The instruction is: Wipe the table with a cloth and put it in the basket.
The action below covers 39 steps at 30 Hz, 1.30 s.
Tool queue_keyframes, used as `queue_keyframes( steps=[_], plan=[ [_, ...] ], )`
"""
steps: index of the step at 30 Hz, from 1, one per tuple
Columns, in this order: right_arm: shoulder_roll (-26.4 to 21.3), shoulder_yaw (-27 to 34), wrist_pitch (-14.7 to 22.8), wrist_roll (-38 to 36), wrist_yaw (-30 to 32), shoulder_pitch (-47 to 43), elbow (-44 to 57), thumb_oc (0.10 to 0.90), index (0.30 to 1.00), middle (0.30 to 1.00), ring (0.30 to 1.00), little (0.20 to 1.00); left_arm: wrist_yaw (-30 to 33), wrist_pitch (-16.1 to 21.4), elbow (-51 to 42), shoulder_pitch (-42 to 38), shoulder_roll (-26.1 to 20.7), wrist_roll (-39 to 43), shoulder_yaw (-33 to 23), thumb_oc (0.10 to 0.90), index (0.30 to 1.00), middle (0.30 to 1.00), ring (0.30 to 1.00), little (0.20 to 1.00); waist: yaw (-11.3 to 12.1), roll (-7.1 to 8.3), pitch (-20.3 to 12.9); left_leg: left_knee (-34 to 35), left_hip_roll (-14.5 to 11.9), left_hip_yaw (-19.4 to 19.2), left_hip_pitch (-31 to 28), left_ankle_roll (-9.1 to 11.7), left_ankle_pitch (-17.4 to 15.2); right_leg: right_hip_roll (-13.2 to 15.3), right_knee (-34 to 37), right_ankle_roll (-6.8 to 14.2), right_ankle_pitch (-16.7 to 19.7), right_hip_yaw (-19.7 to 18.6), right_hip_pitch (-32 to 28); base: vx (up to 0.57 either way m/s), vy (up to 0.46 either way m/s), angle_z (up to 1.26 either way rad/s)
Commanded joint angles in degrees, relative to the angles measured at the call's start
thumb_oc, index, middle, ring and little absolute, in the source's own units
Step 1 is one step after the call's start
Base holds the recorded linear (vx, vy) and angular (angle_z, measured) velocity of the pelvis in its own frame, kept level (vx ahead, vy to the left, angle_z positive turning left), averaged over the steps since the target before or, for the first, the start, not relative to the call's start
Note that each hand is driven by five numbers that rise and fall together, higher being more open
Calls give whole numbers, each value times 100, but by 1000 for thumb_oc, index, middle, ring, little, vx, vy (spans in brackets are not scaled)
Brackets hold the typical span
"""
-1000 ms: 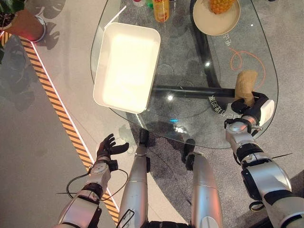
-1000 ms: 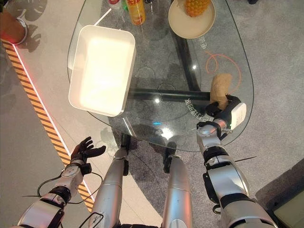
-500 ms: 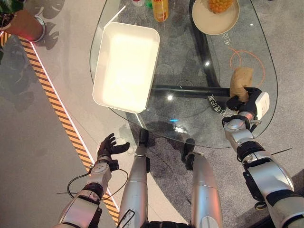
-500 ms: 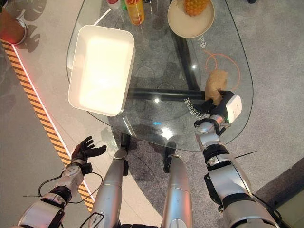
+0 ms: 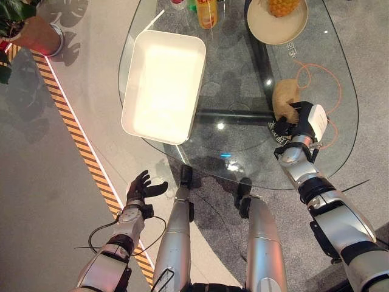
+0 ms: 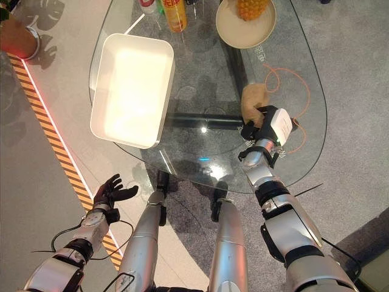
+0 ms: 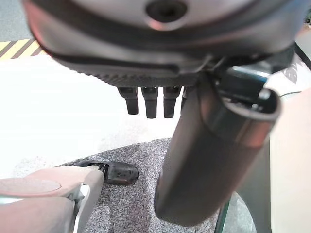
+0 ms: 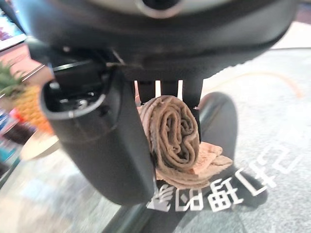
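One tan cloth (image 5: 285,97) lies bunched on the glass table (image 5: 243,158), right side, pinched by the right hand (image 5: 299,121). Left hand (image 5: 141,187) hangs spread over the floor. White basket (image 5: 163,85) sits well left; pineapple bowl (image 5: 276,24) far.

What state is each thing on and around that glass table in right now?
Crumpled brown cloth: on the glass table, gripped.
Right hand: curled on the cloth.
Left hand: open, idle, beside the table.
White rectangular basket: upright, empty.
Round beige plate: holding a pineapple.
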<state>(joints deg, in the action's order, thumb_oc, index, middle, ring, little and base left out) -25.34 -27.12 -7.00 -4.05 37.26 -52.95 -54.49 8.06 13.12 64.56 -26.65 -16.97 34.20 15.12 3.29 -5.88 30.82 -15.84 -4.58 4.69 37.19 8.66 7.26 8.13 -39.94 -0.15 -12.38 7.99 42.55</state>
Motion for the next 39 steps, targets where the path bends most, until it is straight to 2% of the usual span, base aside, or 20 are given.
queue_keyframes(
  steps=[1,10,29,39],
  plan=[
    [262,-485,358,553,-448,-663,682,100,300,300,300,200,152,303,-147,152,30,56,98,800,900,900,900,900,132,-40,-103,-606,711,-651,-46,-625,-846,-156,1233,129,781,115,-287,0,0,0],
    [385,-715,387,859,-882,-610,782,100,300,300,300,200,177,292,-209,181,88,40,121,800,900,900,900,900,151,-76,-103,-578,730,-659,-45,-621,-804,-125,1253,120,800,132,-280,0,0,0],
    [448,-1406,934,1235,-2919,-388,996,100,300,300,300,200,200,188,-284,117,57,-36,136,800,900,900,900,900,175,-26,-103,-597,731,-645,7,-610,-746,-68,1258,119,840,204,-244,0,0,0],
    [439,-1657,795,1082,-4152,-317,993,100,300,300,300,200,126,131,-284,104,-31,-109,78,800,900,900,900,900,208,19,-103,-605,721,-632,8,-607,-731,-45,1263,110,844,244,-261,0,0,0]
  ],
)
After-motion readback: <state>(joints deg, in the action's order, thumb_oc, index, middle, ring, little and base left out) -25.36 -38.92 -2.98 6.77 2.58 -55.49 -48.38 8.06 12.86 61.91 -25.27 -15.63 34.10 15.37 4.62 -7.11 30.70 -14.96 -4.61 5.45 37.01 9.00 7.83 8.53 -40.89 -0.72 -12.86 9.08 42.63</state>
